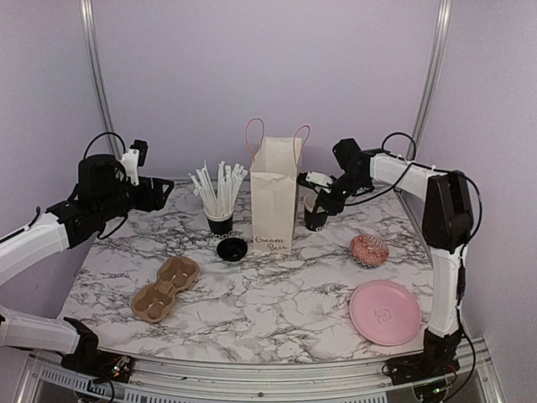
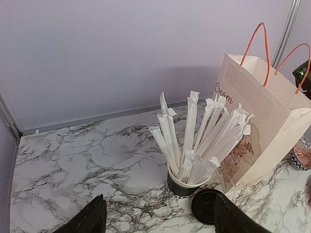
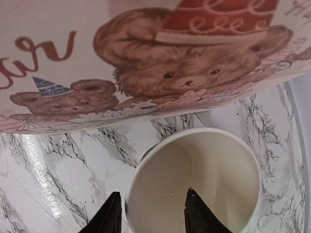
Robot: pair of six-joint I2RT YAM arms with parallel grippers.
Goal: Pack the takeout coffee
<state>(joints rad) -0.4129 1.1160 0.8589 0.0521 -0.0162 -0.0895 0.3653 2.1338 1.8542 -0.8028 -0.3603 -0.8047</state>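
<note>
The takeout coffee cup (image 1: 316, 218), black with a white inside, stands upright just right of the paper bag (image 1: 273, 206). In the right wrist view the cup (image 3: 204, 179) is empty and lidless. My right gripper (image 1: 325, 200) is open and straddles its near rim, one finger (image 3: 111, 216) outside and the other inside (image 3: 197, 213). The round black lid (image 1: 232, 248) lies on the table just left of the bag; it also shows in the left wrist view (image 2: 208, 206). My left gripper (image 1: 159, 195) is open and empty, held above the table's back left (image 2: 160, 221).
A black cup full of white straws (image 1: 220, 210) stands left of the bag (image 2: 184, 145). A brown cardboard cup tray (image 1: 166, 288) lies front left. A pink plate (image 1: 385, 311) and a patterned round object (image 1: 369, 249) sit at the right. The bag's printed side (image 3: 146, 58) is just left of the coffee cup.
</note>
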